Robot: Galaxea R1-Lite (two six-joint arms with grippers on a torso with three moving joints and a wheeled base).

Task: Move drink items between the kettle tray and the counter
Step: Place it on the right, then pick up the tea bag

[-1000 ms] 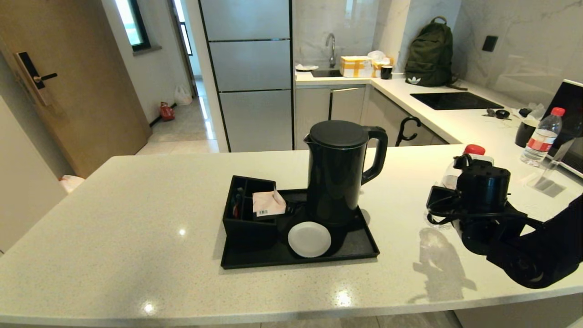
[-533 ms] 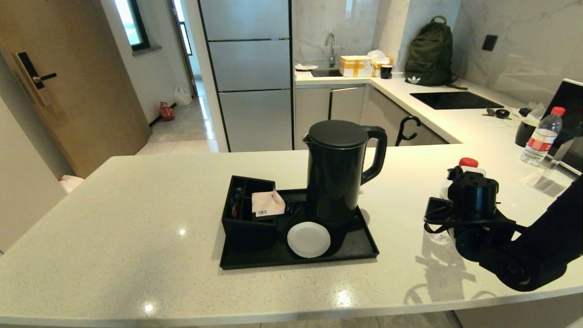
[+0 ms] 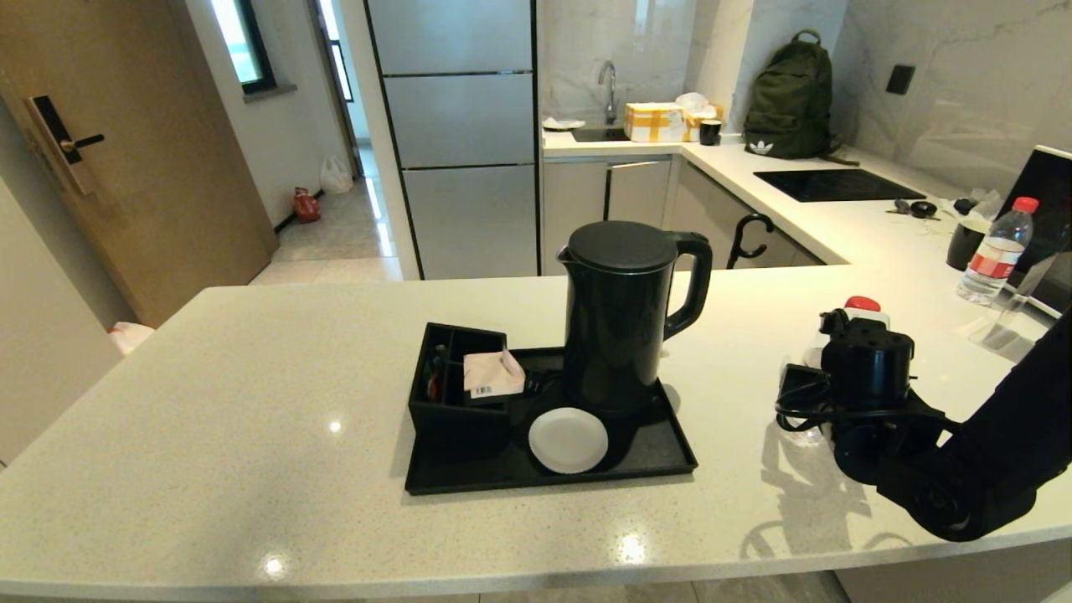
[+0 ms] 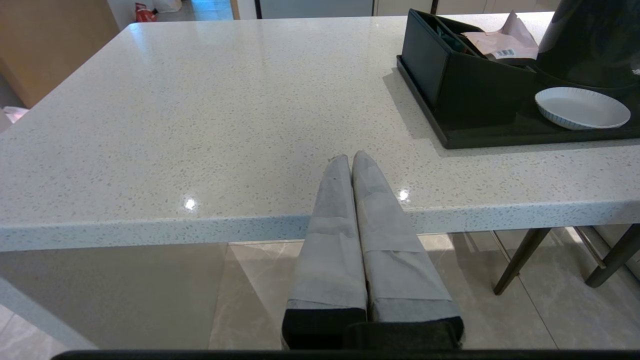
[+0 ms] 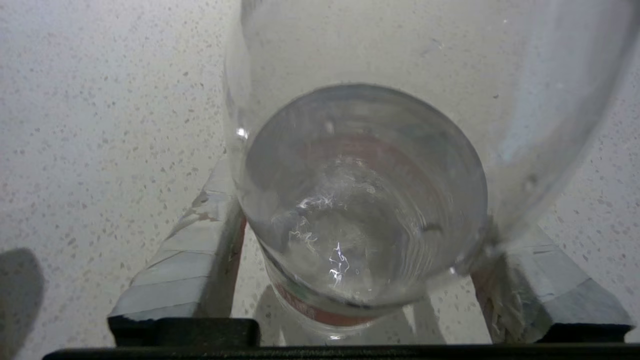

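My right gripper (image 5: 357, 210) is opening around the clear water bottle (image 5: 360, 200), one finger at each side of its body. In the head view the bottle's red cap (image 3: 863, 303) shows above the black wrist, and the arm is letting go of it on the counter (image 3: 251, 419), right of the kettle tray (image 3: 662, 459). The bottle's base rests on the stone. The pale pink tea sachet (image 3: 492, 374) lies on the black compartmented box (image 3: 452, 414) standing in the tray. My left gripper (image 4: 351, 157) is shut and empty, parked at the counter's front edge.
A tall black kettle (image 3: 620, 318) and a small white dish (image 3: 568, 440) stand in the tray. A second red-capped bottle (image 3: 995, 251), a dark cup (image 3: 965, 243) and a clear stand (image 3: 1009, 331) sit at the back right.
The right gripper has carried the bottle a little lower, onto the counter. Most of that shift came early; the last half second shows little motion.
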